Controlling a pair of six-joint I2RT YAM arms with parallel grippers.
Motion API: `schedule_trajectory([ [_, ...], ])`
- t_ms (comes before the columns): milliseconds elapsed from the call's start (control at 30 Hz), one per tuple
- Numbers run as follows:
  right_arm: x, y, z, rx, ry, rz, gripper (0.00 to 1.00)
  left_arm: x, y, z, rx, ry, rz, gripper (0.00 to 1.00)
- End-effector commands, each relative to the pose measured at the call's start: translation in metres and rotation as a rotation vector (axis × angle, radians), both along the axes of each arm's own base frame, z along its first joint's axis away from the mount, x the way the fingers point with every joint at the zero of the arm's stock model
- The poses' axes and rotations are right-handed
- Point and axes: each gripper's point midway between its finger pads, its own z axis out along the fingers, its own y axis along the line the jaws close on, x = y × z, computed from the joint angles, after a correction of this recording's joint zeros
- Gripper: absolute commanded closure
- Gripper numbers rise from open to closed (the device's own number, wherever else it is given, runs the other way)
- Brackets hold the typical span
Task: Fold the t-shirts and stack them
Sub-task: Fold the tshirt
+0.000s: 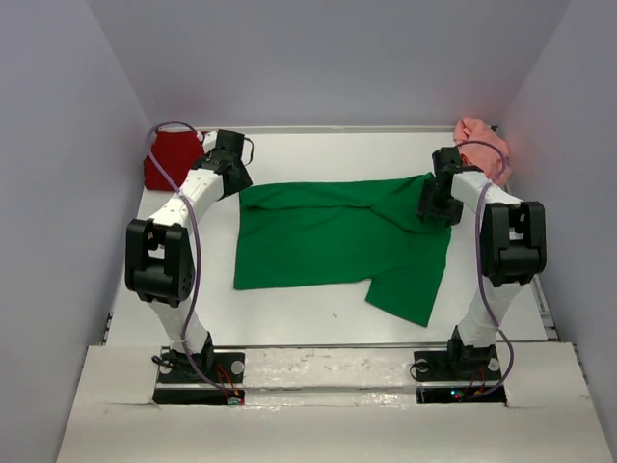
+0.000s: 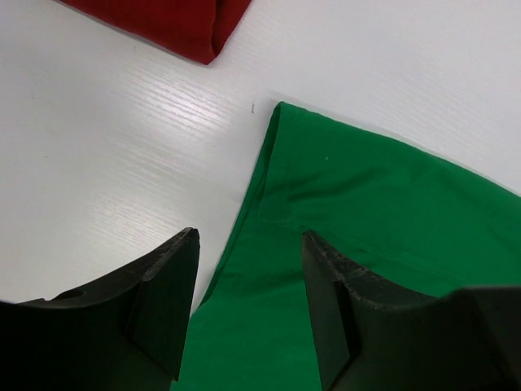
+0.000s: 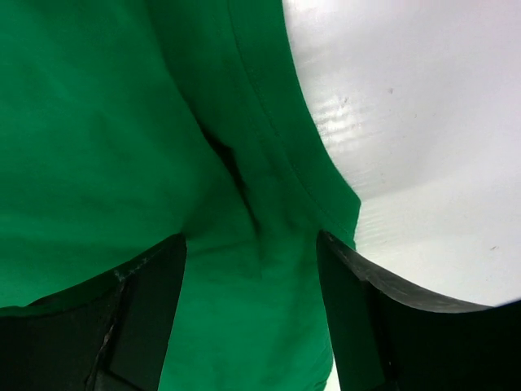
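Green shirt (image 1: 328,246) lies spread flat on the middle of the bench (image 1: 308,318), with one flap reaching toward the near right. Red shirt (image 1: 172,159) lies at the far left corner, near the green one but apart from it. Pink shirt (image 1: 479,145) sits crumpled at the far right corner. Left hand (image 2: 248,301) is released, fingers spread astride the green shirt's far left edge, one over bare bench and one over cloth. Right hand (image 3: 252,309) is likewise released, fingers wide over the far right edge with a crease of cloth between them. Contact with the cloth cannot be told
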Motion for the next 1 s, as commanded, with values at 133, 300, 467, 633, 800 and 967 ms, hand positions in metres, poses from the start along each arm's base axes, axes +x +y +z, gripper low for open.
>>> schedule_trajectory([
  [133,0.095,0.022,0.102,-0.012,-0.268,0.091,0.29,0.023,-0.021,0.036,-0.042,-0.11,-0.059,0.37],
  [300,0.141,0.032,0.112,-0.012,-0.288,0.157,0.36,0.034,-0.03,0.023,-0.039,-0.091,-0.07,0.37],
  [467,0.154,0.029,0.083,-0.04,-0.211,0.155,0.65,0.033,-0.037,0.012,-0.035,-0.06,-0.09,0.38],
  [633,0.146,0.023,0.072,-0.059,-0.211,0.118,0.65,0.029,-0.036,0.014,-0.019,-0.064,-0.098,0.38],
  [800,0.131,0.014,0.061,-0.074,-0.205,0.097,0.64,0.029,-0.04,0.015,-0.021,-0.077,-0.114,0.38],
  [967,0.128,0.0,0.054,-0.101,-0.186,0.085,0.64,0.029,-0.044,0.01,-0.031,-0.066,-0.124,0.38],
])
